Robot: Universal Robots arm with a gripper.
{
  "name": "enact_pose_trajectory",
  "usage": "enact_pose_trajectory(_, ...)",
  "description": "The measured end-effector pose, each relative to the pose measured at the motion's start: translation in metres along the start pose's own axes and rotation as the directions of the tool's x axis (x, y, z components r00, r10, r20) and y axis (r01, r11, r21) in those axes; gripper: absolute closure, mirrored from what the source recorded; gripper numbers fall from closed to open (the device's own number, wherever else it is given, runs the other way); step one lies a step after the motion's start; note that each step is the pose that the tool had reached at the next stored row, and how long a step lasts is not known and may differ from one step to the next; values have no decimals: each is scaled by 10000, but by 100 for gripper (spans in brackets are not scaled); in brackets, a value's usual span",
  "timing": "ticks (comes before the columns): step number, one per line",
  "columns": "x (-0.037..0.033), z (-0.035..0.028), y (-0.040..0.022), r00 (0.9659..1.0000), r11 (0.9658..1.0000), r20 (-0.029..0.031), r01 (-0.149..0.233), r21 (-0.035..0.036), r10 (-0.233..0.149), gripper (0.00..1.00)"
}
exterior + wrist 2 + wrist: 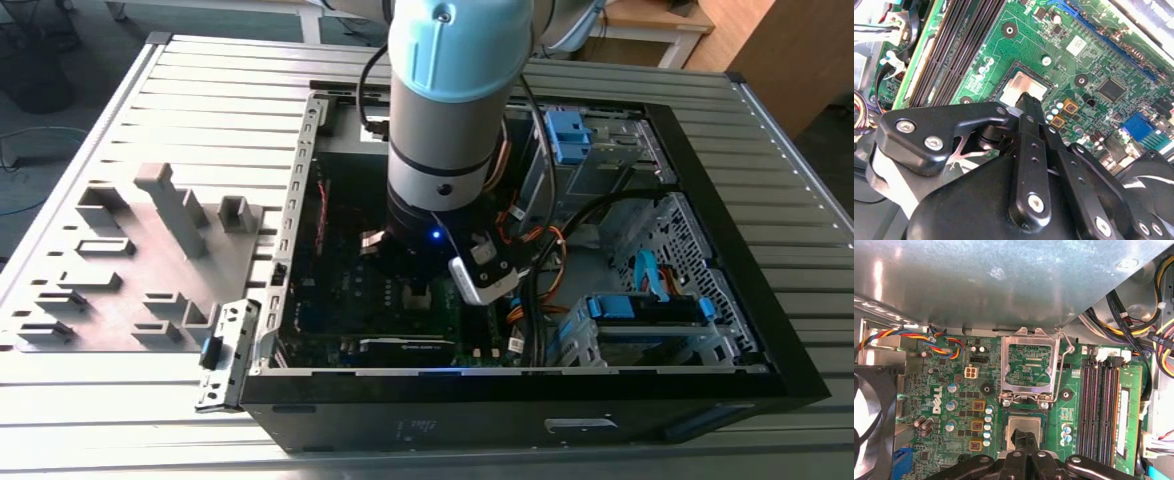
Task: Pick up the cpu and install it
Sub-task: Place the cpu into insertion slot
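The hand (1026,102), fingers pressed together, is hovering right at the socket (1004,77) on the motherboard (1094,55), tips seemingly touching the cpu (1026,85); the cpu is lying inside the socket, the hinged metal frame (1029,365) standing open beside the socket; judging from this, the seating is calling for a flat, square chip, light straight pressure, and no sideways dragging across the socket's contacts.

Exterior view looks steeply down into the computer case (467,410); both wrist views hang close over the motherboard (1054,45) (929,405) — sharing the cpu (1026,86) (1024,426).
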State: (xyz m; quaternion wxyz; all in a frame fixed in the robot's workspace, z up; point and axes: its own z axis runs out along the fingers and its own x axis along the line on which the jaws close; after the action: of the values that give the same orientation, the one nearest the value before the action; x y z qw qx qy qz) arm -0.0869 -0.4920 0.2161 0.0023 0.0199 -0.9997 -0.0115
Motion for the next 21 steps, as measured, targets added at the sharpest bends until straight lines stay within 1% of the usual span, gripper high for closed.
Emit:
enact_pose_trajectory(11,0,-15,1,10000,10000,0,0,-3,0,89)
enact_pose_trajectory(16,0,-47,1,10000,10000,0,0,-2,0,89)
enact_pose_trajectory(21,0,-49,1,10000,10000,1,0,-15,0,89)
